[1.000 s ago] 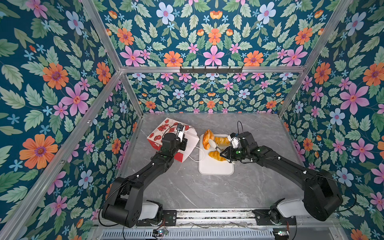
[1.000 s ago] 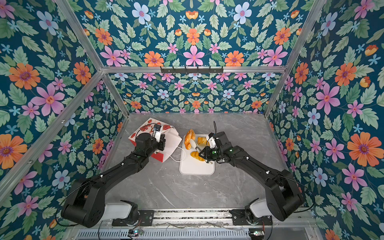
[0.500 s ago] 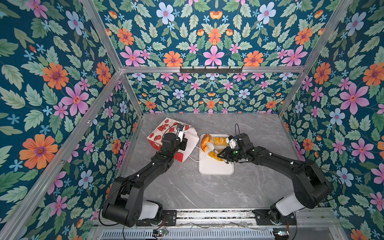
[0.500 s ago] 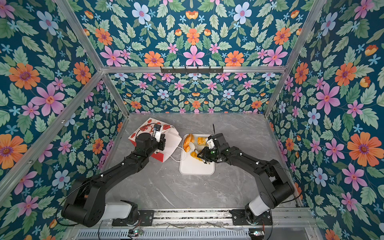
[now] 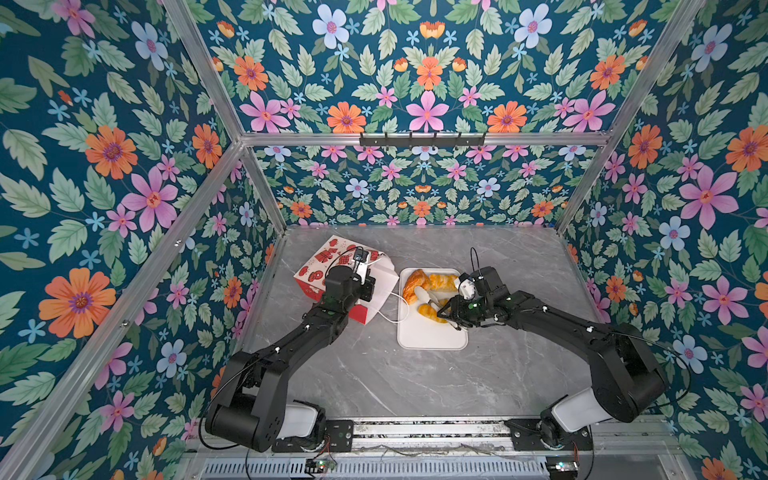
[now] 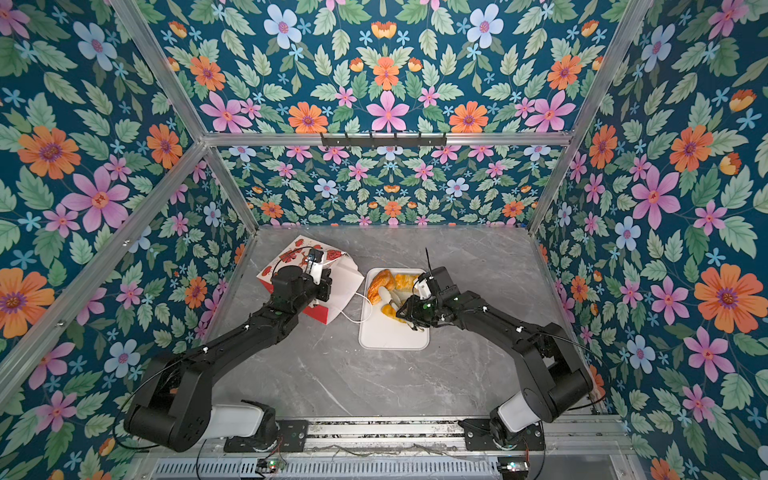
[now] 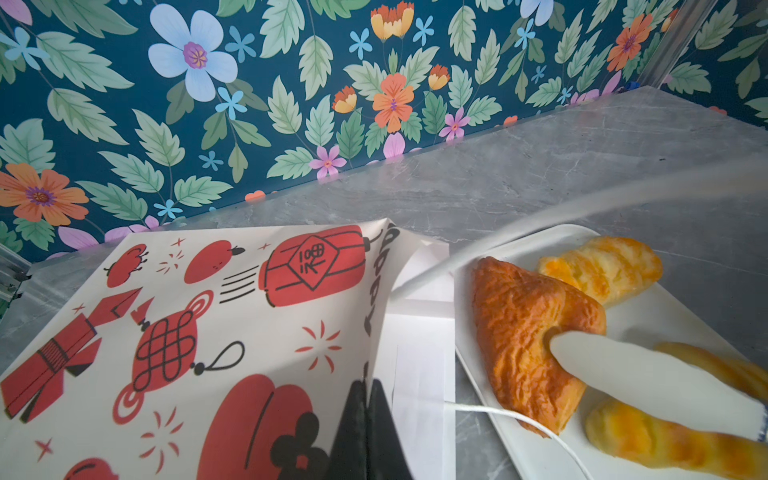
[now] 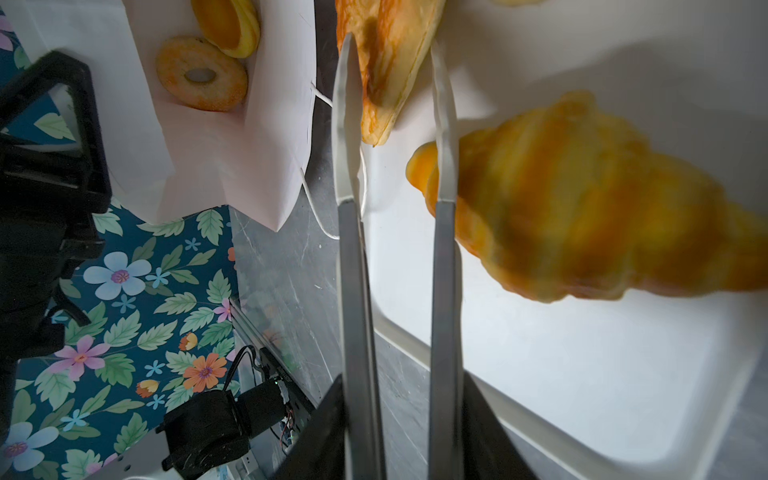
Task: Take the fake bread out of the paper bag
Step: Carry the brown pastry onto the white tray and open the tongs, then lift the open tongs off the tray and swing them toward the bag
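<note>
The paper bag [image 5: 320,266] lies on its side, its white-lined mouth facing the white tray [image 5: 432,340]. My left gripper [image 7: 365,386] is shut on the bag's upper rim. Inside the bag I see a ring doughnut [image 8: 201,75] and a ridged bun [image 8: 228,20]. On the tray lie a browner flaky puff [image 5: 415,282], a long ridged roll [image 5: 444,281] and a croissant [image 8: 582,216]. My right gripper [image 8: 392,45] hangs open low over the tray. The croissant lies free beside one of its fingers, and one fingertip [image 7: 559,338] touches the puff.
A white cord handle [image 7: 519,419] trails from the bag over the tray's rim. Flowered walls close in the grey marble table [image 5: 415,386] on three sides. The bag sits near the left wall.
My right gripper came down onto the tray with the flaky puff and its jaws parted, leaving the puff lying there. The left gripper and the bag have not moved.
</note>
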